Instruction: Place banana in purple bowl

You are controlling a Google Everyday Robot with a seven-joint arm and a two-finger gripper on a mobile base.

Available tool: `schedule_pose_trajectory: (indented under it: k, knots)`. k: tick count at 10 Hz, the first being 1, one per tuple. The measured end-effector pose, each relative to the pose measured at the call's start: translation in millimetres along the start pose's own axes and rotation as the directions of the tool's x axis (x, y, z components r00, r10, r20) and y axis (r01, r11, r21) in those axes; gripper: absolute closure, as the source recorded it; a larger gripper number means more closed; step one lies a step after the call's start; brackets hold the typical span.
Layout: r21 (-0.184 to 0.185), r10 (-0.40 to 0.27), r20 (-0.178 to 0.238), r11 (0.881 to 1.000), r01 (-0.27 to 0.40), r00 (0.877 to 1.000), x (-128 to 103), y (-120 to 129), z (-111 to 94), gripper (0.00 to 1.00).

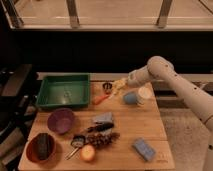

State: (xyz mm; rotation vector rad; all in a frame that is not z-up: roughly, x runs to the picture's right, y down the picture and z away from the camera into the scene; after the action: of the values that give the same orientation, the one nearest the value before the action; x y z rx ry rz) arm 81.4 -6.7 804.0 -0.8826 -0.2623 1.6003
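My empty gripper is in the air over the back of the wooden table, just right of the green tray. My gripper [123, 83] is at the end of the white arm that reaches in from the right, and it is shut on nothing. The purple bowl [61, 120] stands on the table's left side, in front of the tray, well to the lower left of the gripper. It looks empty.
A green tray [63, 92] sits at back left. An orange carrot [100, 99] and a small dark cup [107, 87] lie below the gripper. A blue cup [131, 97], an orange-red bowl [42, 148], a round yellow-orange fruit [88, 153], grapes [102, 138] and a blue sponge [144, 148] crowd the table.
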Motion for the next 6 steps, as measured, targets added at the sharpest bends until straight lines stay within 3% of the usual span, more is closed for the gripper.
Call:
schedule_pose_trajectory:
  k: [2, 3, 5, 6]
  knots:
    - [-0.079, -0.060, -0.029, 0.995, 0.057, 0.998, 10, 36, 16, 1.00]
    - [-0.131, -0.110, -0.053, 0.986, 0.102, 0.993, 21, 62, 24, 1.00]
    - [-0.224, -0.196, -0.094, 0.960, 0.171, 0.976, 47, 108, 36, 1.00]
    - [-0.279, -0.237, -0.122, 0.940, 0.196, 0.964, 64, 131, 41, 1.00]
